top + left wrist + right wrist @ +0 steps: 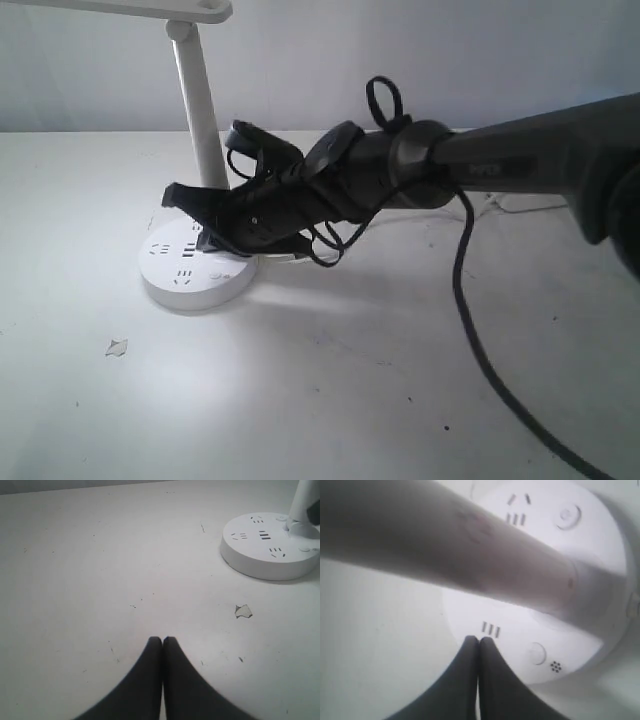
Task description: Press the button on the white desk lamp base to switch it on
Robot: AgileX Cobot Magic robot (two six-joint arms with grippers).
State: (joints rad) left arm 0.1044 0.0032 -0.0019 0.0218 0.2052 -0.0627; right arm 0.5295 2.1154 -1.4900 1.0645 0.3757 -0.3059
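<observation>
The white desk lamp base (165, 285) (250, 560) (600, 555) is a round disc with dark socket slots, and its slim upright arm (200, 110) (470, 555) rises from it. The button (567, 515) (218, 276) (304, 549) is a small round spot with a faint ring, on the base's front right. My right gripper (172, 195) (479, 639) reaches across from the right, shut and empty. Its tips hover over the base's edge beside three short slots, on the same side of the upright arm as the button. My left gripper (162, 639) is shut and empty above bare table, away from the base.
The button, with a cluster of tiny holes beside it, sits near the right gripper's tips. A small torn scrap (116, 347) (243, 611) lies on the white table in front of the base. The right arm's black cable (470, 330) hangs down to the table.
</observation>
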